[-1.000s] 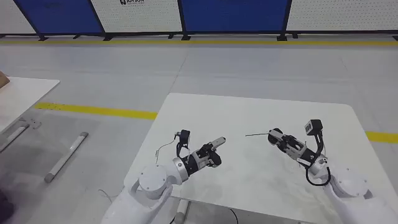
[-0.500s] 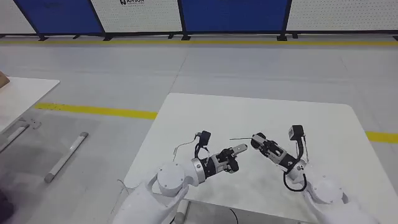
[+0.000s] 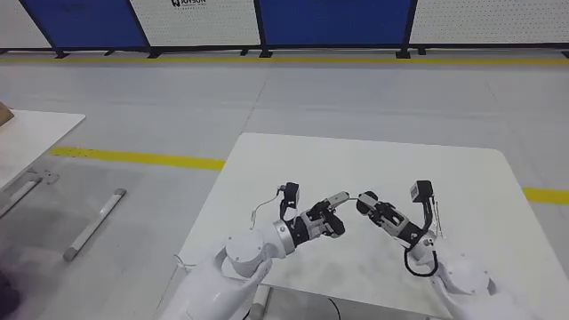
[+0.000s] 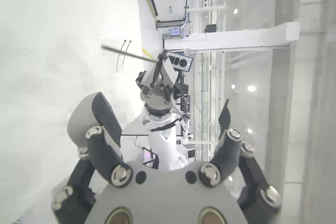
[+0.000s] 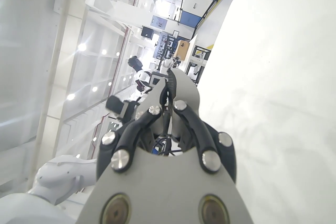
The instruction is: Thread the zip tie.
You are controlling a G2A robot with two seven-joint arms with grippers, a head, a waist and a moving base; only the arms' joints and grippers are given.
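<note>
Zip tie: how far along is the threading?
Done: zip tie is off the table, clamped in the right gripper. In hand: left gripper open and empty, facing the tie's free end. Left: grasp that end and thread it; no loop formed yet.

White tabletop with two loose zip ties

The tabletop (image 3: pixel 373 164) is a plain white slab with rounded corners, its surface smooth and unmarked apart from faint grey smudges visible in the wrist views (image 4: pixel 52 25) (image 5: pixel 275 64). Two thin dark zip ties (image 4: pixel 126 51) lie flat on it, close side by side and nearly parallel. Each is gently curved, with a small square head at the same end.
</note>
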